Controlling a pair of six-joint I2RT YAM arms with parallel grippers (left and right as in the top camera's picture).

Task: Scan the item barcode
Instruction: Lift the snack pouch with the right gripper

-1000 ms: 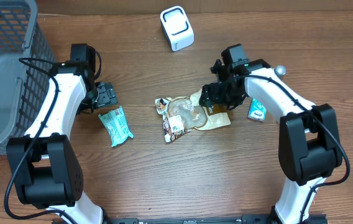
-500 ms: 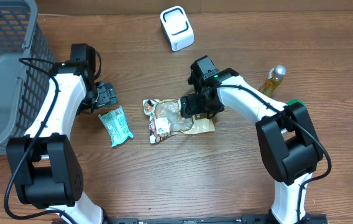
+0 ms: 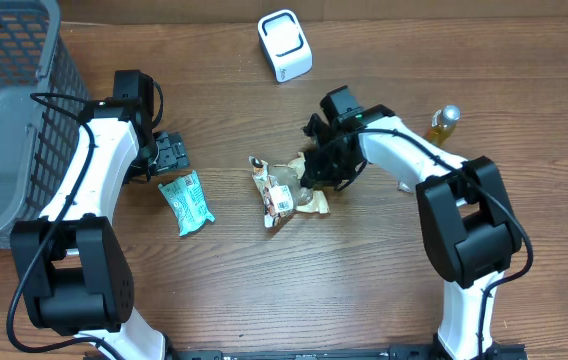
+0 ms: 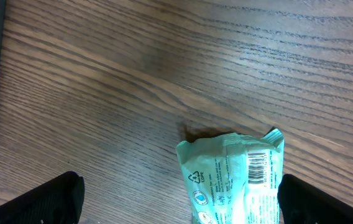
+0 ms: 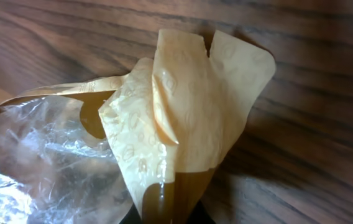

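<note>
The item, a crumpled packet of tan film and clear plastic (image 3: 282, 188), lies at the middle of the table. My right gripper (image 3: 314, 180) is shut on its tan edge; in the right wrist view the tan film (image 5: 189, 118) bunches up out of the shut jaws of the right gripper (image 5: 167, 219), with clear plastic (image 5: 33, 162) to the left. A barcode shows on it. My left gripper (image 3: 169, 155) hangs open over a green packet (image 3: 186, 202), whose barcode (image 4: 258, 168) faces up; its fingertips (image 4: 46, 202) stand apart on either side of the packet.
A white scanner (image 3: 284, 45) stands at the back centre. A grey wire basket (image 3: 4, 110) fills the left edge. A small yellow bottle (image 3: 442, 125) lies to the right, behind my right arm.
My right gripper went from open to shut on the packet's tan edge. The packet slid left, then back right, and is now bunched up narrower. The left arm has not moved.
</note>
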